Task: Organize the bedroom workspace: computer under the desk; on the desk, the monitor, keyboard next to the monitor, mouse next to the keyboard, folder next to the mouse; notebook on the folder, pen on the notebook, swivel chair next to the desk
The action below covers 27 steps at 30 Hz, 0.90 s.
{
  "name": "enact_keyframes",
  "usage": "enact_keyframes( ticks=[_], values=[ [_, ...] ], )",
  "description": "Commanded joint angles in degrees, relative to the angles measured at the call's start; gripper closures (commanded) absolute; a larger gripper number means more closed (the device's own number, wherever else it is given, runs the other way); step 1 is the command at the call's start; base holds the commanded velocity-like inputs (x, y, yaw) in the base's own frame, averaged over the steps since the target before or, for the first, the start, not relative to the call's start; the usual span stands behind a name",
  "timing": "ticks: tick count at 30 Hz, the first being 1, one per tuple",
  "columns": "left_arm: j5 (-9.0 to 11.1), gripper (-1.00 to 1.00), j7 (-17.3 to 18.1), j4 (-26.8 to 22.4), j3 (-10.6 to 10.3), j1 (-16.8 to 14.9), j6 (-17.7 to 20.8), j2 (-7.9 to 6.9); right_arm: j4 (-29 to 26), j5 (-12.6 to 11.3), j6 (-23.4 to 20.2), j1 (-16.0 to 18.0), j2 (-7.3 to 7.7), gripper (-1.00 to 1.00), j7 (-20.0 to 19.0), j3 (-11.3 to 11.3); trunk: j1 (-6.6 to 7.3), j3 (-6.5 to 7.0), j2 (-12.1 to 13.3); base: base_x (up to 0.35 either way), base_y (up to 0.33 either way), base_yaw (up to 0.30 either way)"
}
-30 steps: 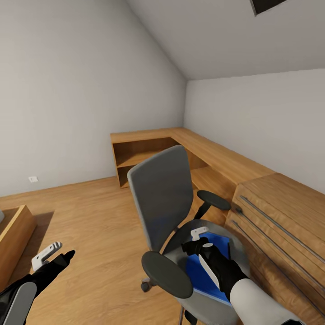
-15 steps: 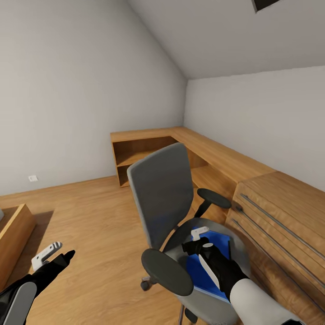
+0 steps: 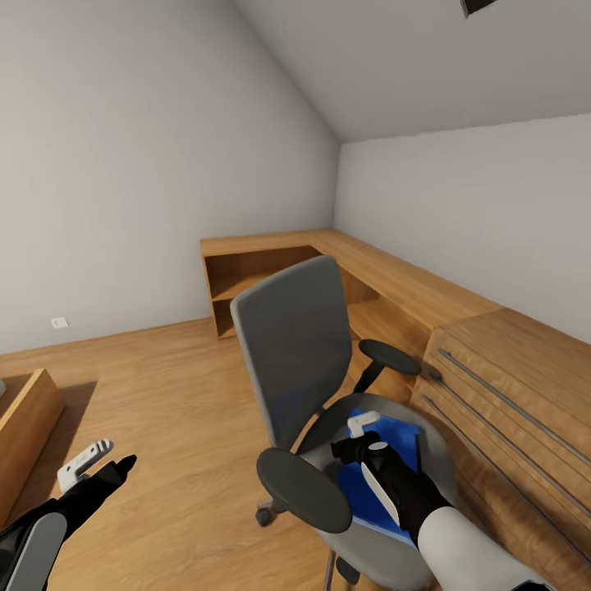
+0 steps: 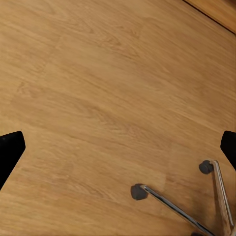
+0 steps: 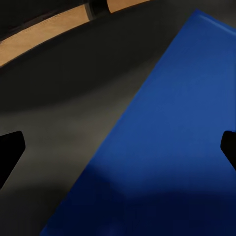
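Note:
The swivel chair (image 3: 291, 353) stands in front of me with its grey back turned to the left and black armrests on both sides. The bright-blue folder (image 3: 392, 439) lies flat on its grey seat (image 3: 439, 464). My right gripper (image 3: 355, 441) hovers just above the folder's far left part. In the right wrist view the folder (image 5: 167, 147) and the dark seat (image 5: 64, 123) lie below the right gripper (image 5: 118, 150), which is open with nothing between its fingers. My left gripper (image 3: 103, 464) hangs open over the floor to the chair's left. The left wrist view has the chair's chrome base (image 4: 167, 204) and casters beneath the left gripper (image 4: 118, 150).
A light wooden drawer chest (image 3: 509, 386) with long metal handles stands close to the chair's right. A low wooden L-shaped shelf unit (image 3: 271, 267) runs along the far walls. Another wooden piece (image 3: 25, 419) sits at the left edge. Wooden floor (image 3: 180, 394) stretches to the left of the chair.
The whole picture has shifted slightly upward, so the camera moved. Both grippers keep their places in the picture, and the folder lies as before.

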State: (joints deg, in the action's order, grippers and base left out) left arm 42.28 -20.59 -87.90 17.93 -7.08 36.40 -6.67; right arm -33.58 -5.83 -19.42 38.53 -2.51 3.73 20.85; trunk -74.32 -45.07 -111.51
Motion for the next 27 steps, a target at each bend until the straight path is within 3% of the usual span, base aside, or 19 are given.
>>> enact_keyframes(
  ticks=[1,11,16,27],
  values=[
    [0.61,-1.0,-0.5,-0.07,0.0,-0.04,0.18,-0.01,-0.09,-0.59,-0.26,0.05,0.05,-1.0,0.39,0.32,-0.22,-0.24,-0.44,0.0,0.0,0.0],
    [0.61,-1.0,-0.5,-0.07,0.0,-0.04,0.17,-0.01,-0.09,-0.59,-0.26,0.03,0.05,-1.0,0.4,0.33,-0.44,-0.42,-0.84,0.0,0.0,0.0],
    [0.61,-1.0,-0.53,-0.07,0.03,-0.04,0.06,-0.01,-0.09,-0.59,-0.26,0.05,0.05,-1.0,0.4,0.33,-1.54,-1.32,-2.85,0.0,0.0,0.0],
    [0.61,-1.0,-0.5,-0.07,0.08,-0.04,0.16,-0.01,-0.05,-0.58,-0.26,0.05,0.05,-1.0,0.4,0.4,-1.54,-1.32,-2.85,0.0,0.0,0.0]
  ],
)
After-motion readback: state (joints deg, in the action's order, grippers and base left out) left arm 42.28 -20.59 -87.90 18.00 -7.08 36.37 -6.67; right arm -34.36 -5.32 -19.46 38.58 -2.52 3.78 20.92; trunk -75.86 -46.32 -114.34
